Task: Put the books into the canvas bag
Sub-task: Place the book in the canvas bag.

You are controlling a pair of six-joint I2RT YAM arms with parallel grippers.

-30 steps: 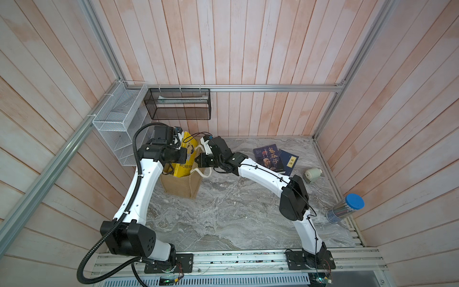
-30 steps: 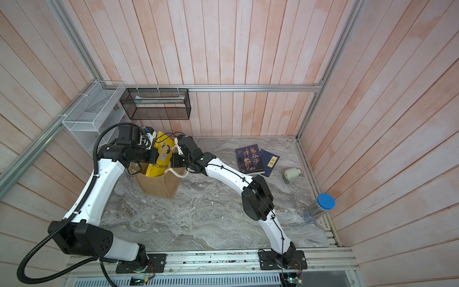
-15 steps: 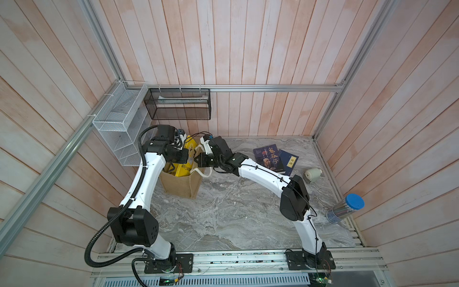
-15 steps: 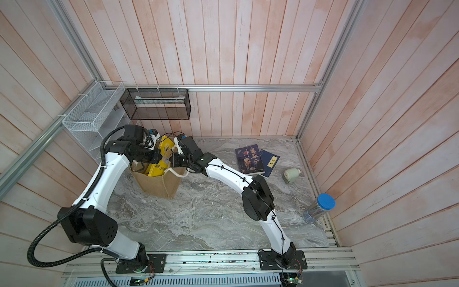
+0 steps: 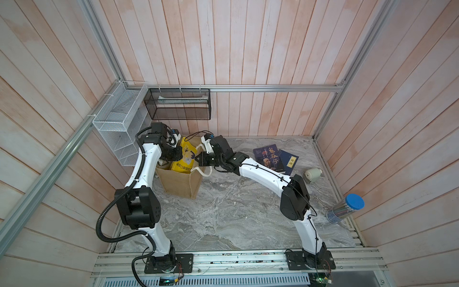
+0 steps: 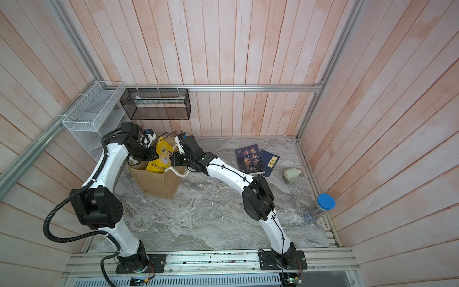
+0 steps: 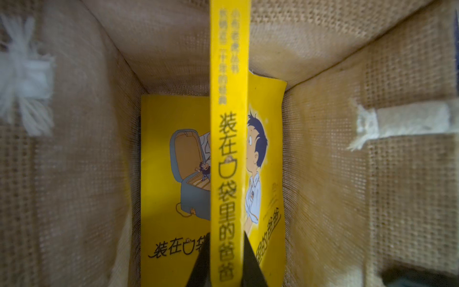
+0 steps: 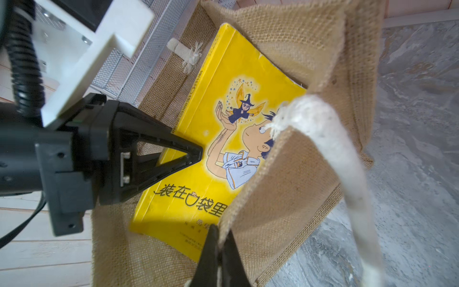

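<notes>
While the left gripper (image 7: 226, 238) is clamped on the spine of a yellow book (image 7: 228, 129) standing upright in the mouth of the bag (image 5: 180, 185), the right gripper (image 8: 221, 239) is pinched together on the bag's rim, pulling it open. Done well, the book would go straight down with its spine uppermost. It would slip beside the second yellow book (image 7: 173, 188) already inside, and the left jaws would part only once its lower edge rests. The rim should be held out until then, since the burlap looks floppy. The left wrist view looks down inside the bag to that second book, which the right wrist view hides behind the held cover. The right wrist view alone shows the rim grip. Both top views add the portrait book (image 5: 269, 159) and navy book (image 5: 289, 161) lying on the table (image 5: 223, 211), well apart from the bag.
</notes>
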